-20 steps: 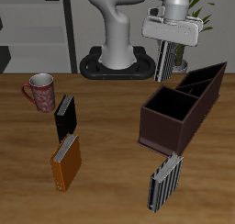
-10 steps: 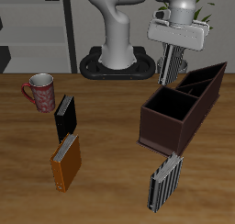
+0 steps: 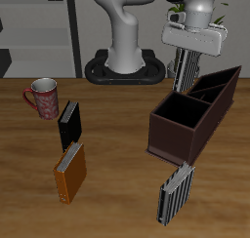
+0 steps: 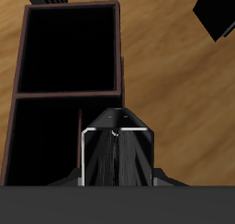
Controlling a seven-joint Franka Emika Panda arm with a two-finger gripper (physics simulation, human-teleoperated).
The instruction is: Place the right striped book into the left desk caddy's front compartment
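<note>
End effector (image 3: 187,74) up in the upper right of the frame, clamped on a striped book (image 3: 186,69), hanging upright over the dark desk caddy (image 3: 191,115). Another striped book (image 3: 175,192) down on the counter (image 3: 117,174), lower right.

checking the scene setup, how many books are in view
4: a striped book held in the gripper above the dark brown desk caddy; another striped book by the table's front edge; a black book near the mug; an orange book before it.
</note>
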